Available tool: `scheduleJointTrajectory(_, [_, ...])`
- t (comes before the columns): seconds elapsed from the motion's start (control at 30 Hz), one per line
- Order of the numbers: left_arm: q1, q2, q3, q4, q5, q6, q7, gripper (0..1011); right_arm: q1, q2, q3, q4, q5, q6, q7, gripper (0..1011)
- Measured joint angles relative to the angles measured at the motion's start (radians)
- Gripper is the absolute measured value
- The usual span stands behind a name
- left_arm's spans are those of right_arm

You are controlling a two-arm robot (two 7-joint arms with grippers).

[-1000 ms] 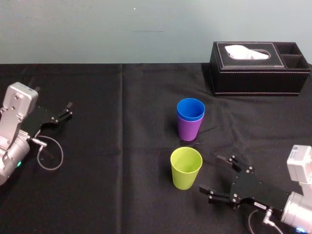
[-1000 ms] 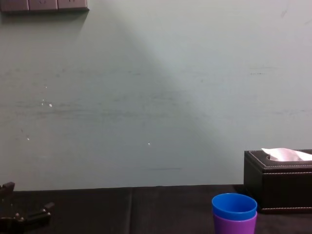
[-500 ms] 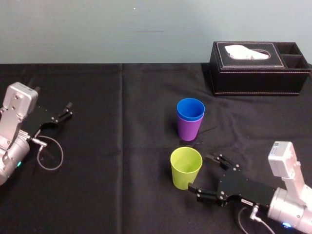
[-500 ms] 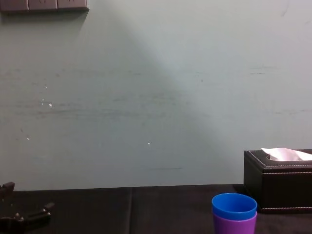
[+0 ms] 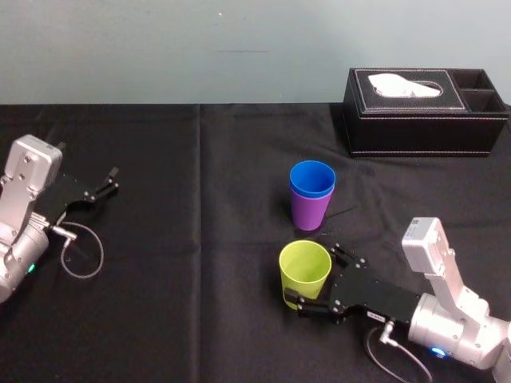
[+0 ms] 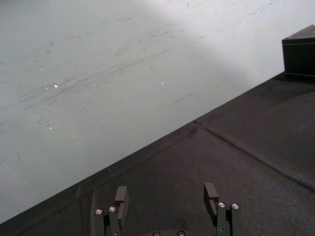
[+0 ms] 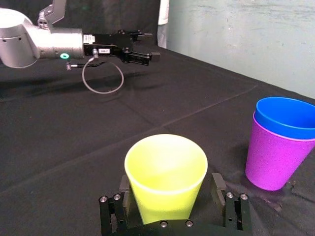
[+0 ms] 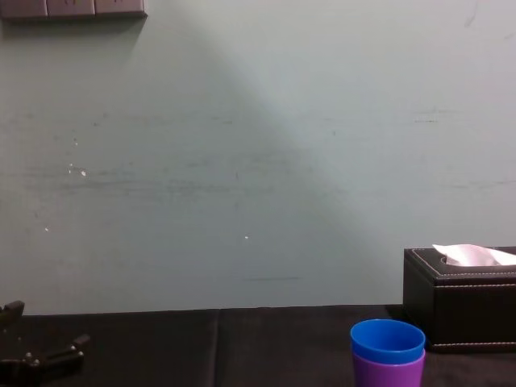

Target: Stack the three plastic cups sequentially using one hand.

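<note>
The yellow-green cup stands upright near the table's front centre. My right gripper is open around it, one finger on each side of the cup, with small gaps showing in the right wrist view. Behind it, the blue cup sits nested inside the purple cup; the pair also appears as blue cup in purple cup, and at the chest view's lower edge as blue cup. My left gripper rests open and idle at the far left.
A black tissue box stands at the back right, against the wall. A grey cable loop lies by the left arm. The black tablecloth has open room between the two arms.
My right gripper has slid left across the table until its open fingers flank the yellow-green cup. The cups and the left arm have stayed put.
</note>
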Motion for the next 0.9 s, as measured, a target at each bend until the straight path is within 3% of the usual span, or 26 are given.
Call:
scheduleJointTrajectory(0.13, [0.0,0.0,0.0,0.0,0.0,0.0,0.0,1011,0.017,-0.017,-0.008,0.012,0.0,0.004,-0.006,1000])
scheduleJointTrajectory(0.4, [0.0,0.0,0.0,0.0,0.0,0.0,0.0,1011,0.012,-0.013,-0.006,0.01,0.0,0.004,-0.005,997])
scheduleJointTrajectory(0.53, [0.0,0.0,0.0,0.0,0.0,0.0,0.0,1011,0.011,-0.011,-0.005,0.008,0.0,0.003,-0.005,929])
scheduleJointTrajectory(0.67, [0.0,0.0,0.0,0.0,0.0,0.0,0.0,1011,0.009,-0.01,-0.004,0.007,0.001,0.002,-0.005,800])
scheduleJointTrajectory(0.9, [0.0,0.0,0.0,0.0,0.0,0.0,0.0,1011,0.008,-0.009,-0.004,0.006,0.001,0.002,-0.004,734])
